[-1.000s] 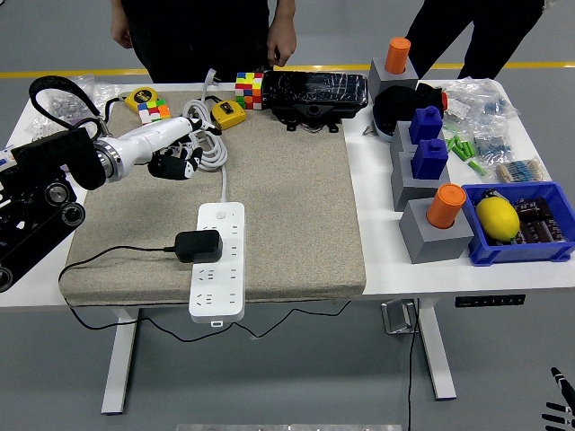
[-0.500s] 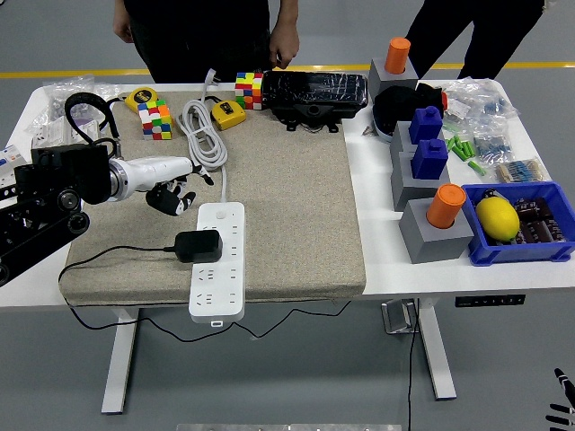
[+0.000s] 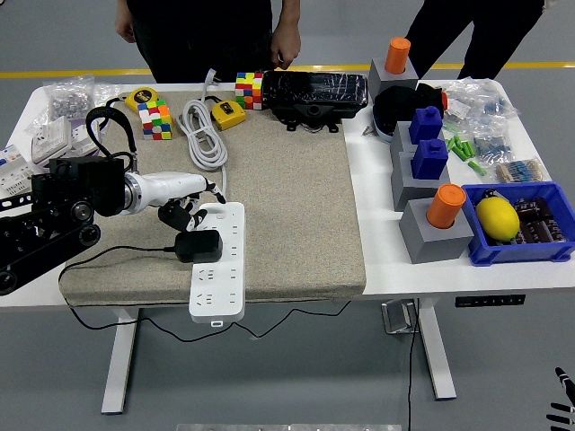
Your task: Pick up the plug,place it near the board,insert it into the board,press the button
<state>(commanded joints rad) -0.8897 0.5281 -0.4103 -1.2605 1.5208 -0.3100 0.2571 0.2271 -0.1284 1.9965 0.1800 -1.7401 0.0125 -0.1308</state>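
Reaching in from the worktop's left edge, the left robot hand (image 3: 182, 214) hangs with fingers loosely curled, grasping nothing. The black boxy plug adapter (image 3: 199, 246) sits just below it, toward the worktop's near edge, already seated in the long white power strip (image 3: 218, 260), whose long axis runs from the near edge toward the far one. The right arm is out of view except for the hand's fingers at the lower right edge.
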